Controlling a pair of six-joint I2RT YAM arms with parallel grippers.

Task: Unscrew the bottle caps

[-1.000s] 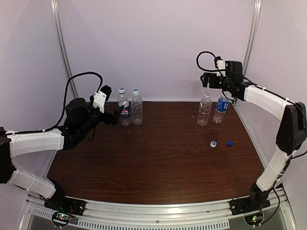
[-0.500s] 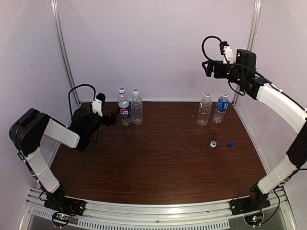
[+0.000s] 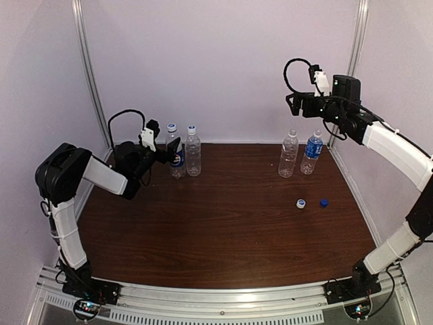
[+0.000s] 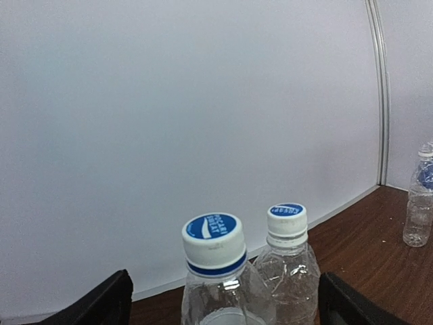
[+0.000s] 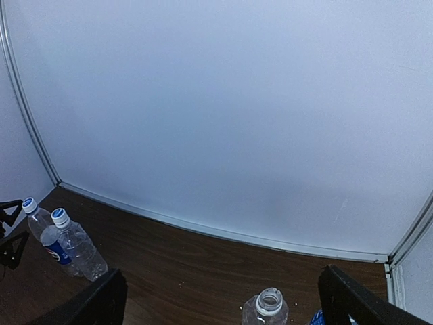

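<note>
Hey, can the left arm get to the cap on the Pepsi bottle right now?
Probably yes. The open left gripper straddles the Pepsi bottle, below its cap, so it must rise. Nothing covers the cap; the neighbouring bottle stands close beside.

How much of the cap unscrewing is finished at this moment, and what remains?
Done, it seems: two caps are off. A white cap and a dark blue cap lie on the table, and the right clear bottle shows an open mouth. In hand: the open left gripper frames the Pepsi bottle. Left: its cap and the next bottle's cap. The right gripper hangs open, empty.
</note>
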